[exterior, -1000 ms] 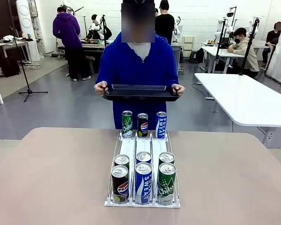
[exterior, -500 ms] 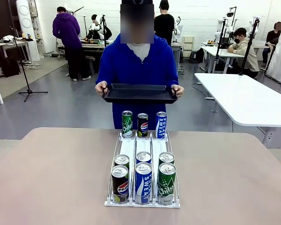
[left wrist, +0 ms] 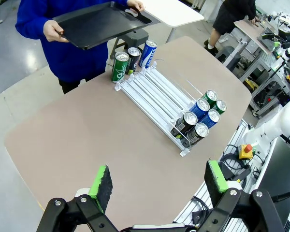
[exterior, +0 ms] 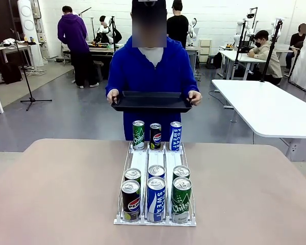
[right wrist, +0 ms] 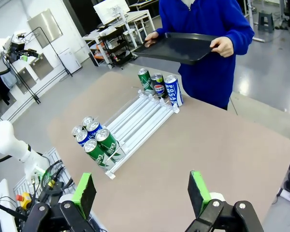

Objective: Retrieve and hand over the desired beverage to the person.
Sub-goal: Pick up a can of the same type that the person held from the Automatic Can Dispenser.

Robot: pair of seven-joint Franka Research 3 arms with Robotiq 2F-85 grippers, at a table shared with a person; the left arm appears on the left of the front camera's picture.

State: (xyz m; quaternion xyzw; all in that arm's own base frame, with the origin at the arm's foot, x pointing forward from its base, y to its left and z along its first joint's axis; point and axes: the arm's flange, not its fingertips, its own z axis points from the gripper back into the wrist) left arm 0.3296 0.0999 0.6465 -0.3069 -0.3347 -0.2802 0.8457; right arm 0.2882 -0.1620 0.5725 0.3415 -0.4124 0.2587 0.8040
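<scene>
Left gripper [left wrist: 158,180]: released, green pads wide apart with nothing between them, hanging high above the near edge of the table [exterior: 56,189]. On the table centre stands a white three-lane rack [exterior: 139,161], running from the robot's side toward the person [exterior: 150,66]. Near end of the rack, left lane: near Pepsi can [exterior: 130,200] in front, a second Pepsi can [exterior: 132,176] touching behind it. Middle lane: near Pocari Sweat can [exterior: 156,199] in front, a blue can [exterior: 156,171] behind it. Right lane: near Chilsung can [exterior: 181,199] in front, a second green can [exterior: 181,172] behind it. Just beyond the far end, upright in a row: far Chilsung can [exterior: 138,135], far Pepsi can [exterior: 155,136], far Pocari Sweat can [exterior: 176,136]. Only the six near cans sit in the rack; which can is wanted cannot be told. The person stands at the far edge holding a black tray [exterior: 151,101] level above the far cans, one hand [exterior: 112,96] at its picture-left end and the other hand [exterior: 195,97] at its picture-right end. Right gripper [right wrist: 141,191]: released, empty, high over the table's near side.
</scene>
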